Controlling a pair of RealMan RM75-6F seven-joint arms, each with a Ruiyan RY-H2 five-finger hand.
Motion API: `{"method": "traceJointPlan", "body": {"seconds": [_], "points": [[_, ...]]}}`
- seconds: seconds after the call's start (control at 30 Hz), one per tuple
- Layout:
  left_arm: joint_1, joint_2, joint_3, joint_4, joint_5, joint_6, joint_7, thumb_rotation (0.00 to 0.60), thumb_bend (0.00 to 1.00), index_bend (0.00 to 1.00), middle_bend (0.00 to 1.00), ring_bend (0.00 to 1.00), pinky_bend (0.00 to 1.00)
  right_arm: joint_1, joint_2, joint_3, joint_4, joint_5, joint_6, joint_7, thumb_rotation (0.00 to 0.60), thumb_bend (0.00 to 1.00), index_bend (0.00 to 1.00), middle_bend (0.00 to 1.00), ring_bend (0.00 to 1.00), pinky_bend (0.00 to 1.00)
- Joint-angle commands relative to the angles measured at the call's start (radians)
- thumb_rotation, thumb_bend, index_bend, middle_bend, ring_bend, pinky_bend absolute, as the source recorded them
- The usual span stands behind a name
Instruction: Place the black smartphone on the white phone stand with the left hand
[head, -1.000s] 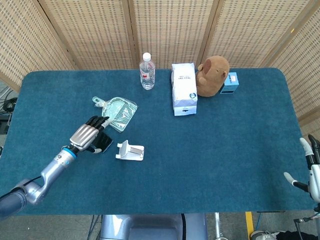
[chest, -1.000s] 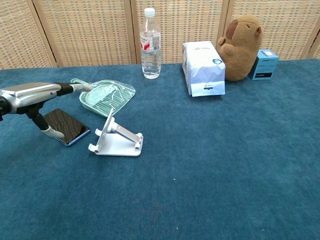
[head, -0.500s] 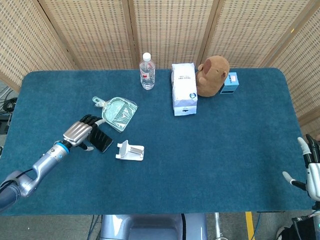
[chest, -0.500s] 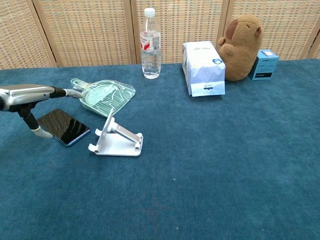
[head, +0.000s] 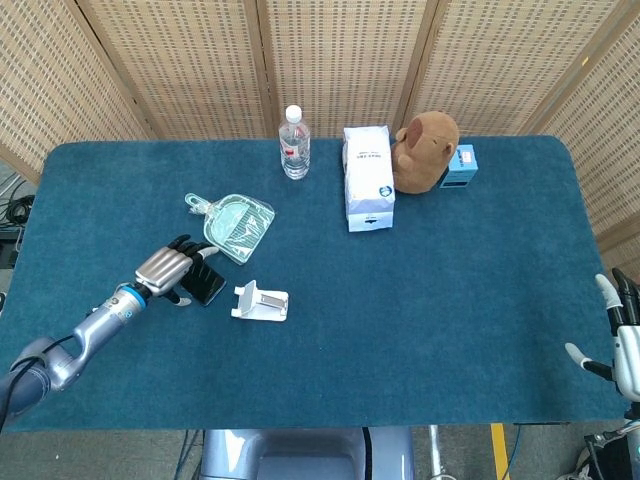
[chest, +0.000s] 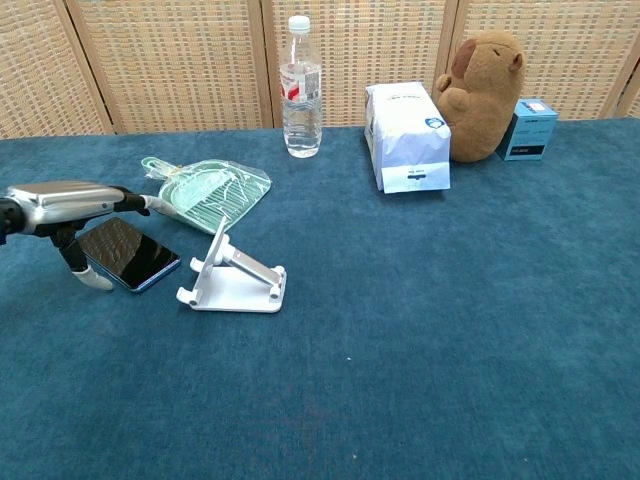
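The black smartphone lies flat on the blue table, just left of the white phone stand. My left hand hovers flat over the phone's left end, fingers stretched out toward the dustpan. Its thumb points down beside the phone's near-left corner, and nothing is gripped. From the head view, the left hand covers part of the smartphone, with the stand to its right. My right hand hangs at the table's right edge, fingers apart and empty.
A green dustpan lies just behind the phone and stand. Along the back stand a water bottle, a white bag, a brown plush toy and a small blue box.
The left hand drew back to the left, then came slightly right and lower again, its thumb now at the phone's near-left corner. The phone and stand have not moved.
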Motion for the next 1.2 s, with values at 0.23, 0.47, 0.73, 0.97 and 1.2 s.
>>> {"method": "traceJointPlan", "body": {"seconds": [0.23,0.47,0.73,0.97,1.2], "points": [[-0.008,-0.013,0.002,-0.001,-0.015,-0.022,0.037,0.600,0.00,0.13,0.17,0.16,0.03,0.000,0.002,0.000,0.000,0.001,-0.001,0.006,0.600,0.09,0.00,0.00,0.00,0.00],[-0.012,-0.018,0.003,0.001,-0.024,-0.038,0.055,0.600,0.00,0.25,0.30,0.27,0.09,0.000,0.002,-0.001,0.000,0.000,-0.001,0.008,0.600,0.09,0.00,0.00,0.00,0.00],[0.001,-0.028,-0.003,0.008,-0.036,-0.012,0.074,0.600,0.00,0.35,0.42,0.37,0.20,0.000,0.003,-0.001,0.000,-0.001,-0.001,0.014,0.600,0.09,0.00,0.00,0.00,0.00],[0.013,-0.024,-0.014,0.007,-0.046,0.023,0.066,0.600,0.00,0.36,0.43,0.38,0.22,-0.001,0.005,-0.002,0.001,-0.002,-0.001,0.019,0.600,0.09,0.00,0.00,0.00,0.00],[0.021,0.013,-0.036,-0.036,-0.052,0.086,0.029,0.600,0.00,0.36,0.43,0.38,0.22,-0.001,0.006,-0.003,0.000,-0.002,-0.001,0.020,0.600,0.09,0.00,0.00,0.00,0.00]]}}
